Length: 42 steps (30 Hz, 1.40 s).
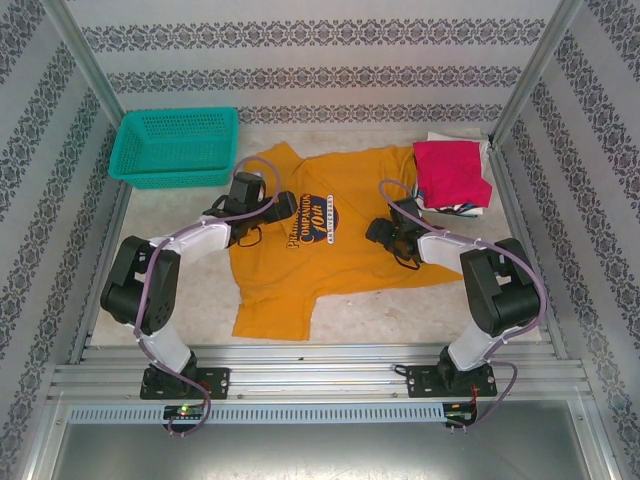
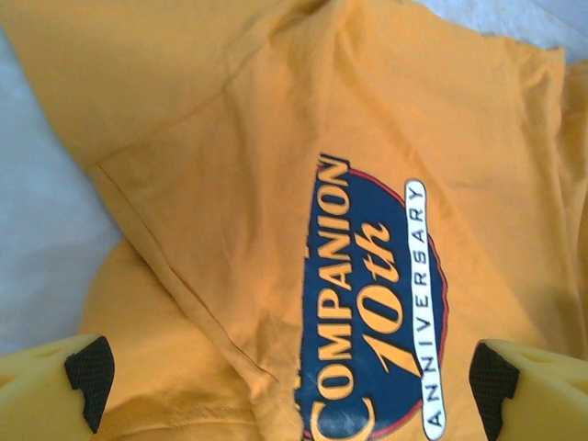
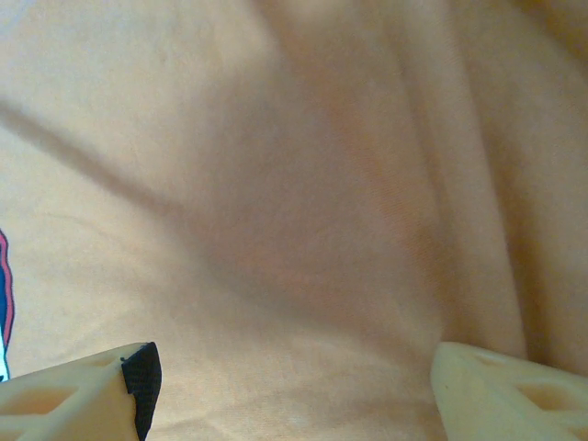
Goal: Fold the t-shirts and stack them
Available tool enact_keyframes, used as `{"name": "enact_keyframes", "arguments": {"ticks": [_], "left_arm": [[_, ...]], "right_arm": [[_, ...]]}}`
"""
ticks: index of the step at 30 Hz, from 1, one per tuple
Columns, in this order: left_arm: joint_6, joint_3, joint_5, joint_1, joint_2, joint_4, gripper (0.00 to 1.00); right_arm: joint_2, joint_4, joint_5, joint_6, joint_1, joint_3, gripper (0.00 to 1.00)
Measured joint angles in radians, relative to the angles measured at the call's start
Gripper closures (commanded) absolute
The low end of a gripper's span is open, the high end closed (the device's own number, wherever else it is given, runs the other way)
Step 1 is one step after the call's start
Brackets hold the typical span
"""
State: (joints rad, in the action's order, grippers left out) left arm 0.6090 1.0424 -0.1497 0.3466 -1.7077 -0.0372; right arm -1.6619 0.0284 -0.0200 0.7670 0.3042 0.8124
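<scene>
The left tool (image 1: pixel 283 206) (image 2: pixel 289 381) hangs with its jaws at full spread and nothing between them, just over the dark blue-and-white chest lettering (image 2: pixel 372 303) of the mustard-orange cotton t-shirt (image 1: pixel 350 255). The right tool (image 1: pixel 381 231) (image 3: pixel 299 377) is also open, a little less wide, and sits low over plain rumpled cloth on the same shirt's other side; no fold or hem is pinched in it. That shirt lies face up in the middle of the pale table (image 1: pixel 430 312), mostly spread out. One sleeve is doubled over by the left tool, and the other sticks out towards the arm bases. Folding it looks barely begun. At the far right corner, the crimson-red folded t-shirt (image 1: pixel 450 170) rests on top of white and dark cloth (image 1: pixel 455 208), so part of the stack seems done. By this reading, what is left is to fold the mustard shirt and put it on that pile. The count is two tools, one spread shirt, one red folded shirt, an unclear number of layers beneath it, and one teal mesh plastic basket (image 1: pixel 175 145) at the far left.
</scene>
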Motion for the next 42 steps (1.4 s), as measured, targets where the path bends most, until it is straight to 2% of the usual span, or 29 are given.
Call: {"name": "enact_keyframes", "arguments": {"ticks": [5,11,19,22,25,29,32,42], "left_arm": [[-0.005,0.005,0.001,0.061,0.002,0.017,0.14],[0.0,0.085,0.024,0.153,-0.01,0.18,0.23],[0.15,0.247,0.148,0.163,-0.147,0.399,0.33],[0.181,0.294,0.174,0.163,-0.211,0.455,0.4],[0.199,0.325,0.19,0.163,-0.261,0.486,0.54],[0.214,0.346,0.22,0.163,-0.293,0.51,0.87],[0.22,0.361,0.242,0.162,-0.293,0.521,1.0],[0.19,0.426,0.324,0.105,-0.285,0.554,1.0]], "right_arm": [[0.018,0.009,-0.02,-0.046,0.058,0.014,0.22],[0.056,-0.012,-0.015,-0.066,0.082,0.039,0.23],[0.064,-0.038,-0.003,-0.055,0.051,0.016,0.23],[0.064,-0.037,-0.003,-0.055,0.051,0.007,0.23],[0.064,-0.039,-0.003,-0.055,0.051,0.003,0.23],[0.065,-0.04,0.0,-0.055,0.051,-0.004,0.23],[0.065,-0.04,0.003,-0.055,0.051,-0.004,0.23],[0.066,-0.041,0.004,-0.055,0.051,-0.012,0.23]]}}
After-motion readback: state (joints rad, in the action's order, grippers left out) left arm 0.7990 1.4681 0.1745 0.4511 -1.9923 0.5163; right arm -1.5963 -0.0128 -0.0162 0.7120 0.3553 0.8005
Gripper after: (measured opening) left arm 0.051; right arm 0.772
